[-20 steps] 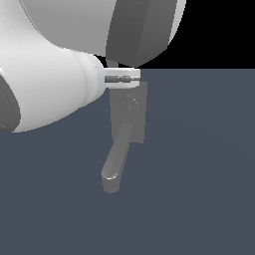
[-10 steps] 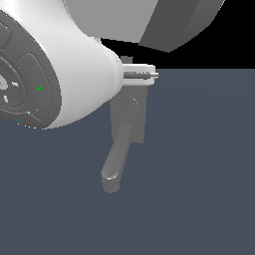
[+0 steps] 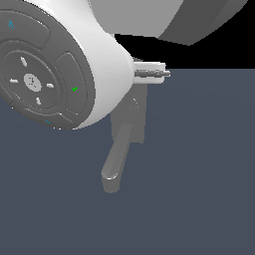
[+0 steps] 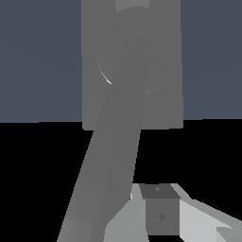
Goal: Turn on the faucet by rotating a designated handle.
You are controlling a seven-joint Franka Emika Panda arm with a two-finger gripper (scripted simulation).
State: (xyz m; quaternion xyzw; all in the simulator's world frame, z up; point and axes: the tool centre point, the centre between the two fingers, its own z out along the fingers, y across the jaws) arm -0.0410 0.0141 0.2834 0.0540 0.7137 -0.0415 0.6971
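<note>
**Q:** What fills most of the scene?

**Me:** My own arm (image 3: 55, 64). Its glossy white shell and round grey joint cap take up the exterior view's upper left and hide part of the faucet behind it. Under everything is a flat slate-blue surface (image 3: 199, 174); beyond its far edge there is only black.

**Q:** And the faucet?

**Me:** The faucet (image 3: 130, 124) is matte grey and stands near the far edge of that surface, roughly at the middle. Its rectangular back plate (image 4: 160, 56) is upright, with the round hub on its face. The thick lever handle (image 3: 115, 164) runs from the hub out toward the near edge and ends in a rounded tip. In the wrist view it stretches long across the plate.

**Q:** The handle?

**Me:** I can pick out the thick lever in both views.

**Q:** Your claw?

**Me:** My claw (image 3: 158, 73) sticks out past the plate's top, at the far edge. Whether it is open or closed on anything, I cannot tell; one finger (image 4: 160, 210) shows beside the handle.
</note>
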